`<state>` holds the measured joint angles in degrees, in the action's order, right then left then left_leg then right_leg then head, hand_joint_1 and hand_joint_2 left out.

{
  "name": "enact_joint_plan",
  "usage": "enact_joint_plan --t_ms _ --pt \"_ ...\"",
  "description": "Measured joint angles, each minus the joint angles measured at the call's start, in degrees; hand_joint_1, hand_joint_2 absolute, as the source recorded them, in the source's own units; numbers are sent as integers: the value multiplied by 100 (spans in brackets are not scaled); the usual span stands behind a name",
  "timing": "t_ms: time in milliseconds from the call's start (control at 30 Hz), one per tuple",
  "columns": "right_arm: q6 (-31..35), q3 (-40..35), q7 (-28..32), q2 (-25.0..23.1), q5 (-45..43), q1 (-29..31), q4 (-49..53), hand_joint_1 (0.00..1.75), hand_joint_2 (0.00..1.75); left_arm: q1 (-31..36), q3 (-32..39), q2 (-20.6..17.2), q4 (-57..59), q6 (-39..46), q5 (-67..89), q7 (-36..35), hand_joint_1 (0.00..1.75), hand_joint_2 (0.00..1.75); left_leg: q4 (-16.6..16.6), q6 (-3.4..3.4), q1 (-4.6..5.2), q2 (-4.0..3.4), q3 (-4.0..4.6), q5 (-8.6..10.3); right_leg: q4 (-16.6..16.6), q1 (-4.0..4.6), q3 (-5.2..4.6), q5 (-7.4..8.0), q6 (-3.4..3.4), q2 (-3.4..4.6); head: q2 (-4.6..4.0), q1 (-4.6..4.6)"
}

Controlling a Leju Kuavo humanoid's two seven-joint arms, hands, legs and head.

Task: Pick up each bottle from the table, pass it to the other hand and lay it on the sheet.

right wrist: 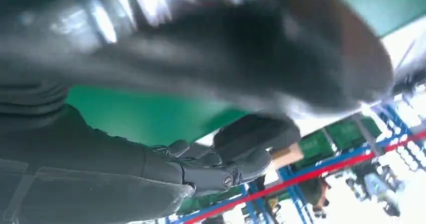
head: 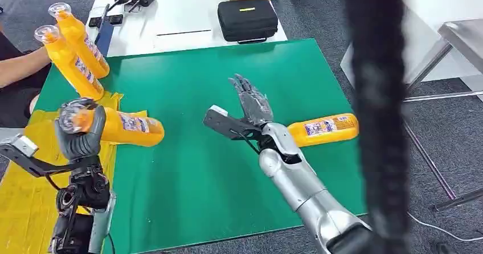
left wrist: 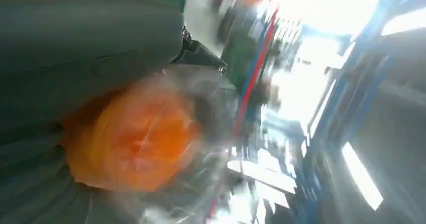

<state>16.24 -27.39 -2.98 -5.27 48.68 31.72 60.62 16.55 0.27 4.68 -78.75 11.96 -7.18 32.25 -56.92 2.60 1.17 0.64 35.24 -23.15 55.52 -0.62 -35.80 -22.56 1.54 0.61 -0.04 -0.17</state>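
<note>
Left hand (head: 80, 131), at 8 o'clock, is gripping the held bottle (head: 117, 126) over the yellow sheet (head: 23, 203); I'm judging lay-down next, right hand (head: 250, 101) hovering open-fingered near another bottle (head: 323, 128) at 3 o'clock.

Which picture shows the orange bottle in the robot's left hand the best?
The head view: the bottle lies sideways in the left hand, label and clear cap both plain, above the yellow sheet. The left wrist view shows it as a close orange blur. The right wrist view looks at the green mat instead.
</note>
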Motion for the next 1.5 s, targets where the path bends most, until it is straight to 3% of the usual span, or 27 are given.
enact_joint_plan --t_ms 167,300,633,733,1033,1133,1167,1200,1267,1300,1367,1433,1500 --pt "-418 331 204 335 -254 -335 716 0 0 -61 -473 -105 -45 2373 3823 -205 175 175 0 1 3 12 3 -1 -1 -3 0 0 0 -4 0 0" --pt "-903 381 499 648 -503 -394 1064 0 0 -112 -689 -158 318 2772 6282 -675 175 175 0 2 5 10 3 -2 -2 -5 1 0 1 -3 0 2" --pt "-1096 392 617 1037 -580 -406 1293 0 0 8 -809 -206 731 2835 6520 -730 175 175 1 3 4 9 -21 -2 -2 -3 22 0 1 -5 0 -4" --pt "-1332 374 702 1345 -781 -346 1286 0 0 317 -912 -247 1267 2841 6725 -989 175 175 4 7 5 48 -48 1 -2 -3 61 -4 -1 -34 0 -2" --pt "-1329 562 866 2195 -1076 -670 1387 0 0 822 -956 -407 2320 2787 5861 -495 175 175 10 29 11 57 -183 -66 -10 -7 212 -43 20 -42 0 -2" --pt "-1329 575 883 2297 -1115 -771 1459 0 0 942 -1065 -455 2453 2356 5530 -402 175 175 13 28 11 55 -209 -70 -10 -10 236 -51 6 -43 0 -4" --pt "-1329 573 894 2324 -1126 -779 1481 0 0 987 -1119 -463 2481 2090 5362 -341 166 175 14 26 11 56 -226 -73 -10 -10 252 -55 2 -45 0 -4" --pt "-1331 573 901 2341 -1144 -777 1481 0 0 1032 -1167 -463 2511 1708 5144 -269 9 0 15 22 10 56 -248 -80 -11 -10 273 -59 1 -49 0 -4" --pt "-1368 571 929 2357 -1170 -753 1481 0 0 1164 -1297 -459 2641 517 4551 -86 9 0 16 11 10 55 -309 -124 -11 -11 335 -78 -7 -56 0 2" --pt "-1390 564 949 2357 -1181 -715 1481 0 0 1164 -1358 -459 2755 -104 4291 -21 0 0 18 12 12 53 -323 -134 -12 -12 351 -82 -10 -51 0 -2" --pt "-1421 536 969 2348 -1207 -613 1479 0 0 1101 -1467 -457 2997 -1027 3966 73 0 0 15 25 12 29 -281 -159 -11 -17 330 -69 -21 -5 0 7" --pt "-1445 512 984 2333 -1218 -400 1472 0 0 1069 -1606 -479 3457 -1943 3612 171 0 0 12 -2 5 -23 -186 -53 4 -15 210 -4 -26 62 0 -15" --pt "-1460 477 988 2317 -1227 -231 1461 0 0 1084 -1699 -518 3756 -2666 3332 397 0 0 5 -18 -13 -42 -55 33 3 -7 70 72 -32 75 0 -17"
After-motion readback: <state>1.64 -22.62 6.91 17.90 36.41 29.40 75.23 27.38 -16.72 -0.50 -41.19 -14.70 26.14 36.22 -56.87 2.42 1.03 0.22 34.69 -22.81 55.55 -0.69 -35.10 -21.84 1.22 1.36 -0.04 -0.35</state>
